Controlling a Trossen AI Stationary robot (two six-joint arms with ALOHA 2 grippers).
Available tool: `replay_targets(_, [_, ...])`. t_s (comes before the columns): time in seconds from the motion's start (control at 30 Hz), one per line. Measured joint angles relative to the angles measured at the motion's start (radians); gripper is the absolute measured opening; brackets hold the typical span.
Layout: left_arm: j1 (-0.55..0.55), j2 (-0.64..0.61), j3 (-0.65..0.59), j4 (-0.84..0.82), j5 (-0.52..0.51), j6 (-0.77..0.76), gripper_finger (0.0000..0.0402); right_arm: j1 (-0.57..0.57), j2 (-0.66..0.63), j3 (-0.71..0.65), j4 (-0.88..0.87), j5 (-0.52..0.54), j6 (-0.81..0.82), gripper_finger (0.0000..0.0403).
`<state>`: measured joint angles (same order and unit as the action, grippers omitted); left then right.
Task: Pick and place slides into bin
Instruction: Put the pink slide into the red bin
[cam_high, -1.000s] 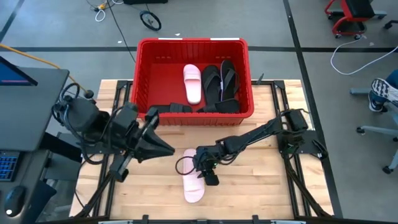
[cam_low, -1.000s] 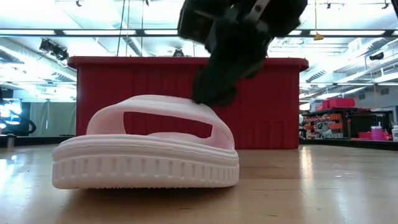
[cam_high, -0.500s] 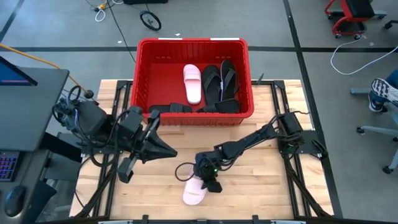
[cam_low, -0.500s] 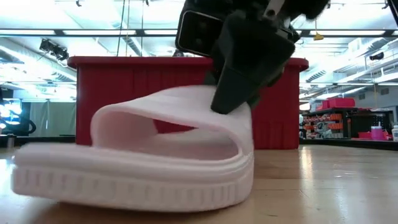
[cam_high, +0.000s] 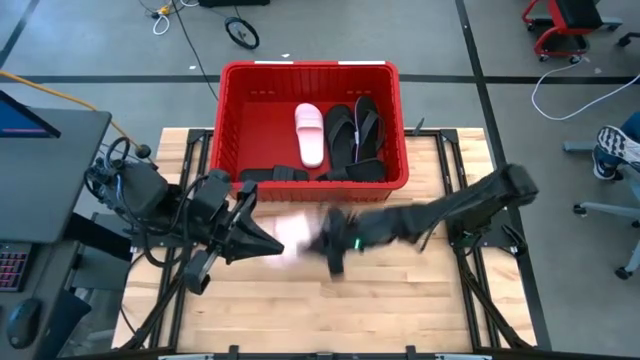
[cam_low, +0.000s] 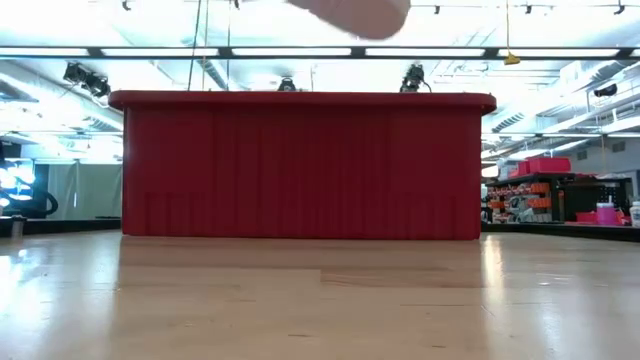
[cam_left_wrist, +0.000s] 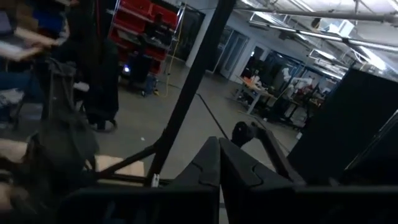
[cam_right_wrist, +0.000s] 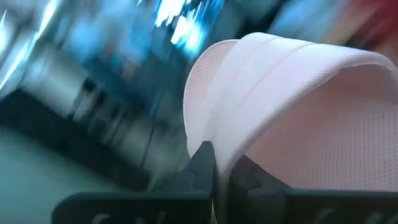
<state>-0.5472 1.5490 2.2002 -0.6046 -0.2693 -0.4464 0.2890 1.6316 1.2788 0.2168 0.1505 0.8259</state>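
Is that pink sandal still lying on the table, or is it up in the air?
In the air. The right gripper holds the pink slide by its strap; the table lies bare before the bin.

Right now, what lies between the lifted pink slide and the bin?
Only bare wooden table separates the pink slide from the red bin, seen in the high view.

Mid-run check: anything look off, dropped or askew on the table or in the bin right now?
Nothing stands out. The right tool holds the pink slide by its strap, lifted off the table. The other slides lie inside the red bin. The left tool waits beside it.
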Motion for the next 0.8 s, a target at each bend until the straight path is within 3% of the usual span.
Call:
replay_targets(0.1, [0.001,0.0,0.0,0.013,-0.002,0.046,0.0006,-0.074,-0.094,0.007,0.026,0.197,-0.033,0.0011])
replay_targets(0.17, [0.009,0.0,0.0,0.008,-0.012,0.057,0.0012,-0.137,-0.142,0.007,0.078,0.237,-0.064,0.0007])
replay_targets(0.37, [0.062,0.0,0.0,-0.124,-0.09,0.1,0.0022,-0.33,-0.208,0.01,0.166,0.166,0.013,0.0012])
replay_targets(0.57, [0.157,0.0,0.0,-0.424,-0.376,0.221,0.0019,-0.445,-0.209,0.008,0.192,0.145,0.098,0.0008])
replay_targets(0.67, [0.226,0.007,0.0,-0.562,-0.48,0.216,0.0038,-0.498,-0.195,0.008,0.215,0.148,0.142,0.0012])
replay_targets(0.8, [0.347,0.01,-0.001,-0.647,-0.491,0.105,0.0087,-0.551,-0.175,0.007,0.225,0.108,0.173,0.0014])
